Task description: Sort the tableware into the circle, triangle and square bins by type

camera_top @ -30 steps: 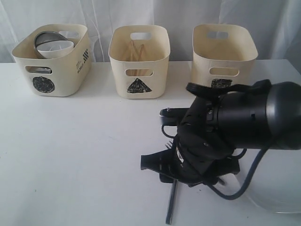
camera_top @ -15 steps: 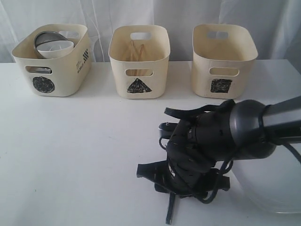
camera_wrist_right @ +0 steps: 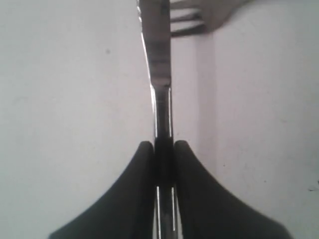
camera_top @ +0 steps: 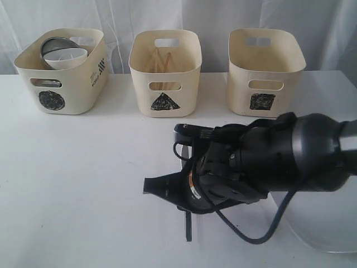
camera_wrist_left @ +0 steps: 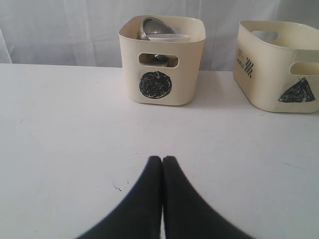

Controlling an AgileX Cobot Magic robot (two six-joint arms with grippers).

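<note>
Knife (camera_wrist_right: 159, 64) clamped edge-on in my right gripper (camera_wrist_right: 163, 146), just beside fork (camera_wrist_right: 199, 22); my left gripper (camera_wrist_left: 162, 160) fully closed, empty, above worktop (camera_wrist_left: 60, 124).

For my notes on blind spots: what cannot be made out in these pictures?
- Fork: right wrist view, handle cut off by the edge.
- White plate: exterior view, partly behind the right arm and cut by the edge.
- Square bin: exterior view, front wall hides its inside.
</note>
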